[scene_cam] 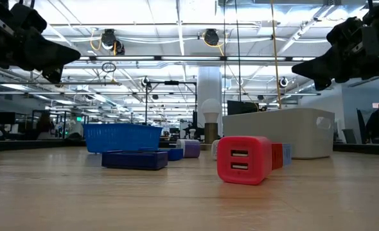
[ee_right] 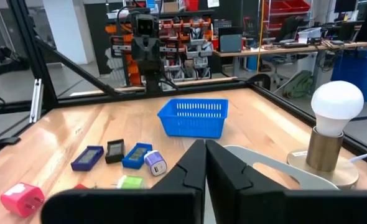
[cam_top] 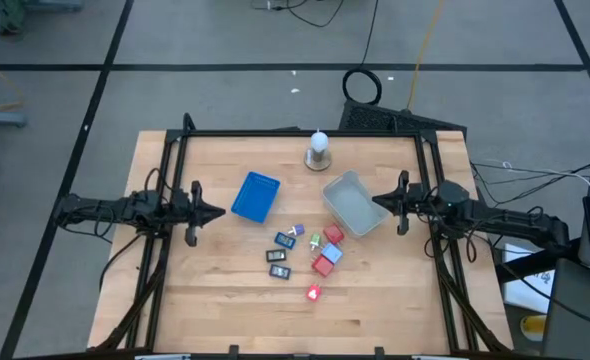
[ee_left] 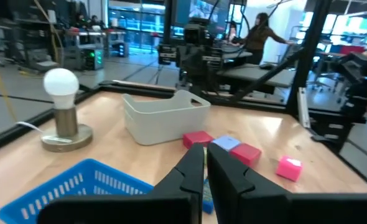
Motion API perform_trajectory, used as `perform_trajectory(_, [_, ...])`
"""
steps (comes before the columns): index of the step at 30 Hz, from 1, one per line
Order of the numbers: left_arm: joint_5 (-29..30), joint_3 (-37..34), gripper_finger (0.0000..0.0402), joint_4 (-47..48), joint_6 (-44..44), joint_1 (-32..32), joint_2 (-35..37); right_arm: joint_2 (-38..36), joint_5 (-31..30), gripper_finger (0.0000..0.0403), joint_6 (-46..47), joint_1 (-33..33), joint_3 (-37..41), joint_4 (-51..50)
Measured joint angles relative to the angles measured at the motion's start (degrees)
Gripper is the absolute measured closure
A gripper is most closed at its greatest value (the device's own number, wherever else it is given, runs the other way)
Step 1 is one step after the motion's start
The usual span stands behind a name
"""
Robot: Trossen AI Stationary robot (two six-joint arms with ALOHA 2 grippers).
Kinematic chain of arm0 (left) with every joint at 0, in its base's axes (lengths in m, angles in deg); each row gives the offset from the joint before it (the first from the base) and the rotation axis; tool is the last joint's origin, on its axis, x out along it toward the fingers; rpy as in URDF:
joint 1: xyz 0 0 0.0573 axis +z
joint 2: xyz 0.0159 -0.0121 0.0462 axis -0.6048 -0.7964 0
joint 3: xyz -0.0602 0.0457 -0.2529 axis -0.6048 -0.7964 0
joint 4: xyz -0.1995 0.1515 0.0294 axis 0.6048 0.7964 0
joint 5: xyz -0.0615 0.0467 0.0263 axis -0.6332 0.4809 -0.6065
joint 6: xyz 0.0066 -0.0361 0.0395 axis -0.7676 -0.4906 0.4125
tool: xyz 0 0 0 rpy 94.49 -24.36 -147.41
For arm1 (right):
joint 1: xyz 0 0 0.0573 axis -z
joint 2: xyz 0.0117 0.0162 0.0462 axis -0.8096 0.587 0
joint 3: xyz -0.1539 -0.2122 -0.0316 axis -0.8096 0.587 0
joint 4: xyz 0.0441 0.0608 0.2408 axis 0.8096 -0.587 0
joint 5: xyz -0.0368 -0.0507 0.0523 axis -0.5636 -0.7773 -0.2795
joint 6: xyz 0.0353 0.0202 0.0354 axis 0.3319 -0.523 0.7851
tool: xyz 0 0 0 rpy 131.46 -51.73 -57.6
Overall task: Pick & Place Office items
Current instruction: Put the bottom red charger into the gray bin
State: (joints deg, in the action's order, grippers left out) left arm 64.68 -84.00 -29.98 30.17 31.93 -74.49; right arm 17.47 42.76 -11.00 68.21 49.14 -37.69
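The office items lie loose on the wooden table in a cluster [cam_top: 305, 255] near the middle: red blocks [cam_top: 333, 235] [ee_left: 198, 138], a pink-red one [cam_top: 313, 293] [scene_cam: 243, 160], a blue block [cam_top: 332, 252], dark rectangular pieces [cam_top: 278, 271] [ee_right: 115, 150], a green bit [ee_right: 130, 182] and a purple-white bit [ee_right: 154, 163]. My left gripper [cam_top: 220, 212] [ee_left: 205, 152] hovers shut and empty at the table's left, pointing level toward the blue basket. My right gripper [cam_top: 377, 200] [ee_right: 204, 146] hovers shut and empty at the right, over the grey tray's right rim.
A blue mesh basket [cam_top: 255, 196] stands left of centre and a clear grey tray [cam_top: 355, 203] right of centre, both behind the cluster. A white bulb on a round base [cam_top: 318, 150] stands at the far edge. A black frame [cam_top: 295, 133] borders the table. A person sits beyond the table [ee_left: 258, 34].
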Motion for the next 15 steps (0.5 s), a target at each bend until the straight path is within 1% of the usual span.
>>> perform_trajectory(4, [-1.02,0.0,0.0398,0.15,-0.81,0.0,0.0,0.52,0.07,0.04,-0.04,0.0,0.0,0.01])
perform_trajectory(7, [-1.11,0.0,0.0393,0.15,-1.36,0.0,0.0,1.16,0.05,0.0399,-0.04,0.0,0.0,0.01])
perform_trajectory(10, [-2.11,0.0,0.0389,0.29,-5.3,0.0,-0.18,1.62,-0.04,0.0399,-0.04,0.0,0.0,0.83])
perform_trajectory(15, [-4.01,0.0,0.0399,0.59,-5.31,0.0,-2.14,2.14,-0.04,0.0399,-0.04,0.0,0.0,3.08])
